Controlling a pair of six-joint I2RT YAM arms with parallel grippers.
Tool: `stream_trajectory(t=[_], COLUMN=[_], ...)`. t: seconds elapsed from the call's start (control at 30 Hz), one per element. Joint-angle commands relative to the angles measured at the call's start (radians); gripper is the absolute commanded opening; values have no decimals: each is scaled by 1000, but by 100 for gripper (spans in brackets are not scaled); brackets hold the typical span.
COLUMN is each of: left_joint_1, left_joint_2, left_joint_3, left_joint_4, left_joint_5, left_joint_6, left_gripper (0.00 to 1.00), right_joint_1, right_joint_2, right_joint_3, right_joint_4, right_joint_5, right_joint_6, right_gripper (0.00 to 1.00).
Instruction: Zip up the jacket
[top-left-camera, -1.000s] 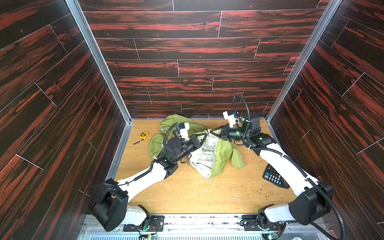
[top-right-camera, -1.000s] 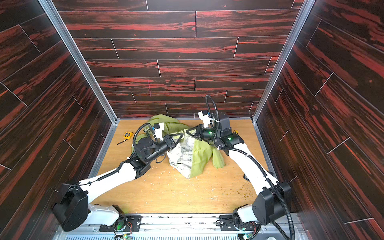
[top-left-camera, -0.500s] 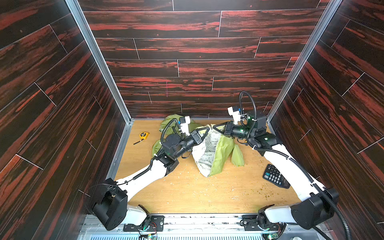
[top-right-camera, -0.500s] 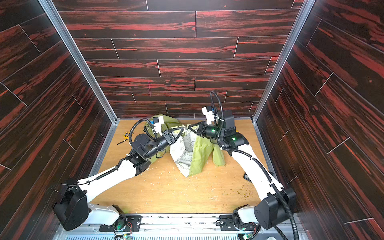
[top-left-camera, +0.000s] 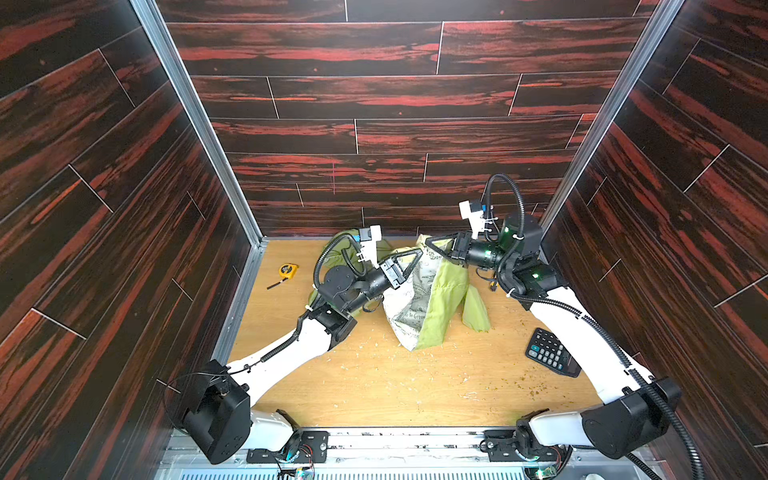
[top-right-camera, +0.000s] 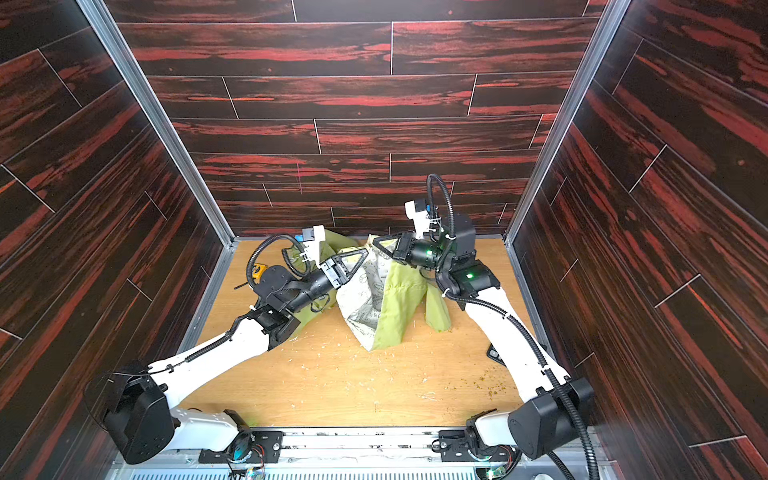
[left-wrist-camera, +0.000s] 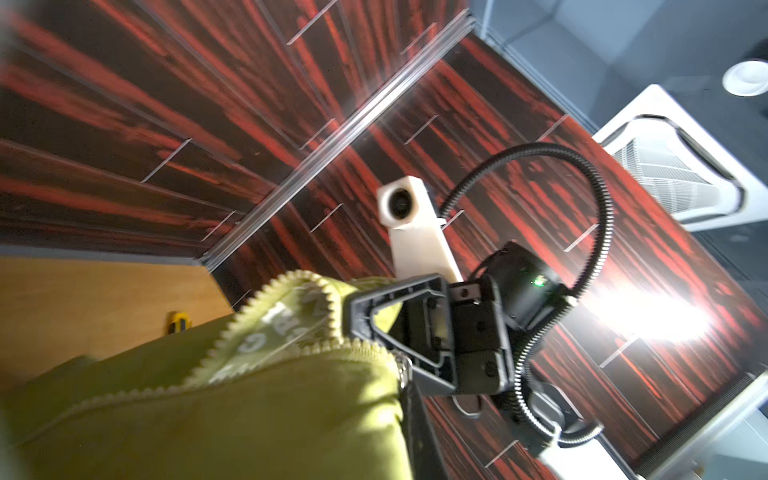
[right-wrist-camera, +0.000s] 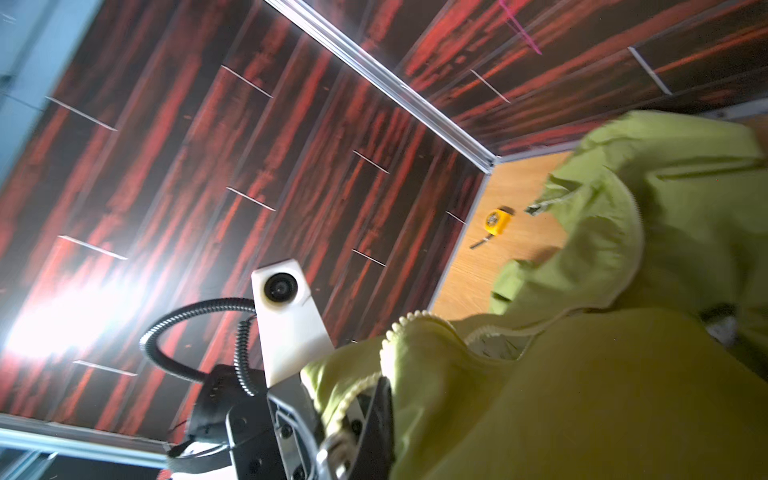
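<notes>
Fabric hangs from two clamped grips: the jacket (top-left-camera: 432, 299) is held up above the table (top-left-camera: 374, 386) near the back wall, its pale printed lining and green shell draping down until the lowest folds reach the wood. The left gripper (top-left-camera: 415, 255) and the right gripper (top-left-camera: 433, 245) sit close together at the top of the cloth, each with its fingers pinched shut on a front edge of the jacket. In the left wrist view the zip teeth (left-wrist-camera: 266, 305) curl open beside the right gripper. The step in hand looks like bringing the two zip edges together, with nothing joined yet. The next move likely calls for lining up the ends of both rows of teeth and finding the slider, which cannot be made out for certain. A tape measure (top-left-camera: 287, 271) and a calculator (top-left-camera: 550, 353) lie well apart from the work.
</notes>
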Motion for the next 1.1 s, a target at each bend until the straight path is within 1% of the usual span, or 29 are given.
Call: stream_trajectory(t=[0.0, 0.13, 0.23, 0.37, 0.57, 0.8, 0.9, 1.07], left_joint_1=[1, 5, 8, 10, 12, 13, 20, 40], left_joint_2=[-11, -25, -27, -30, -26, -6, 17, 93], left_joint_3=[34, 31, 37, 23, 26, 33, 39, 50], left_joint_4=[102, 94, 81, 104, 111, 143, 194, 361], left_joint_5=[44, 36, 54, 46, 58, 66, 69, 74], left_joint_6=[0, 11, 2, -17, -43, -81, -142, -333], left_gripper=[0, 0, 0, 0, 0, 0, 0, 0], right_joint_1=[-5, -7, -15, -17, -19, -17, -18, -18], right_joint_2=[-43, -69, -98, -125, -133, -114, -118, -132], right_joint_3=[-3, -22, -41, -65, -95, -93, -109, -137], right_joint_4=[118, 123, 132, 149, 215, 247, 273, 309], right_joint_5=[-34, -4, 28, 52, 41, 8, 1, 1], right_joint_6=[70, 94, 122, 146, 208, 245, 265, 297], right_gripper=[0, 0, 0, 0, 0, 0, 0, 0])
